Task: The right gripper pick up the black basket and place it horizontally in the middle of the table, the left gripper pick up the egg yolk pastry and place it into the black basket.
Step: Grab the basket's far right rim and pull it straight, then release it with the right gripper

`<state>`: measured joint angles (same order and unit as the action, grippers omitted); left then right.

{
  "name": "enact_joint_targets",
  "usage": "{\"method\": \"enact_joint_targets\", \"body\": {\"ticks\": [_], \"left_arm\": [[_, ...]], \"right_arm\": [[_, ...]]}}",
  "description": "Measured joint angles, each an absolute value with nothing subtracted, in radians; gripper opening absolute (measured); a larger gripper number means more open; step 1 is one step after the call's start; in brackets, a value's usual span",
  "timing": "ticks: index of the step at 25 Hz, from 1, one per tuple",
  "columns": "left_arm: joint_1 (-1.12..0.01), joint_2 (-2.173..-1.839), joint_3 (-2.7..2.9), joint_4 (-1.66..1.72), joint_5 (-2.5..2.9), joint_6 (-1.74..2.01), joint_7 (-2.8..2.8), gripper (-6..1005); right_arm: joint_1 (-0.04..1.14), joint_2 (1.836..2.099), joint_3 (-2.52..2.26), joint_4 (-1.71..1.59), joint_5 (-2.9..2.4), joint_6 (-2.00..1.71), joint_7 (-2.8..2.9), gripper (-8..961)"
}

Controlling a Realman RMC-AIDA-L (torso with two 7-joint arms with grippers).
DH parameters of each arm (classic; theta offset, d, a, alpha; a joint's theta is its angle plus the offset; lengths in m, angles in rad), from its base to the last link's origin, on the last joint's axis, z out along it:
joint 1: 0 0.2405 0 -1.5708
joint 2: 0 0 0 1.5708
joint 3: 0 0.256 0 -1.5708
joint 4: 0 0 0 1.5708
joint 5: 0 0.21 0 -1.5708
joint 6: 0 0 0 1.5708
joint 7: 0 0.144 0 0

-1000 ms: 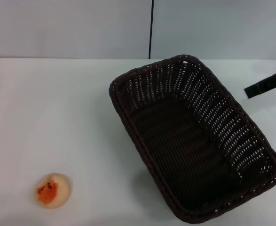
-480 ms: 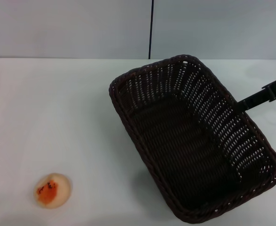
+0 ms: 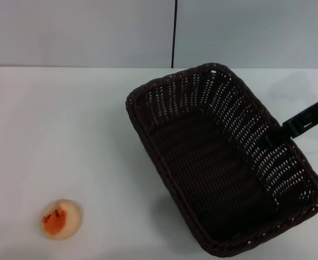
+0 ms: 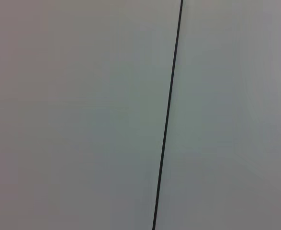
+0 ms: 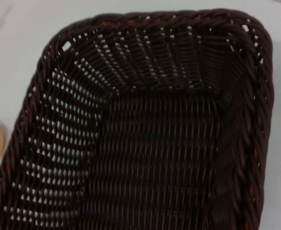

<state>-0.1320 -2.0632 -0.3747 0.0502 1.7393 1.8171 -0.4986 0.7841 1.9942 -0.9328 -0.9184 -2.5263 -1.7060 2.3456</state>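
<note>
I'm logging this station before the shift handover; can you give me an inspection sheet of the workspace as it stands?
Surface: white table, bare apart from the job's things.
Job's things: black basket lies skewed on the right half, open side up, nothing in it; egg yolk pastry sits alone near the front left, well apart from the basket.
Clutter: nothing seen.
Grippers: right gripper reaches in from the right, at the basket's right long rim; left gripper not in view.
Cables: nothing seen.
Surroundings: pale wall panels behind the table, split by a dark vertical seam.
</note>
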Motion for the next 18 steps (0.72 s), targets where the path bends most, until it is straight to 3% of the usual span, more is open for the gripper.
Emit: {"method": "enact_joint_targets", "body": {"ticks": [9,14,18], "left_arm": [[-0.126,-2.064,-0.379,0.051,1.733,1.811,-0.499,549],[-0.126,-2.065,-0.38,0.049,1.732,1.8,-0.499,550],[-0.129,-2.064,-0.381,0.042,1.732,1.794,-0.499,551]], "right_arm": [[0.771,1.999,-0.951,-0.918,-2.534,-1.682,2.341,502],[0.756,2.002,-0.937,-0.926,-2.527,-1.676,2.326,262],[0.752,2.007,-0.93,-0.932,-2.523,-1.672,2.319,192]]}}
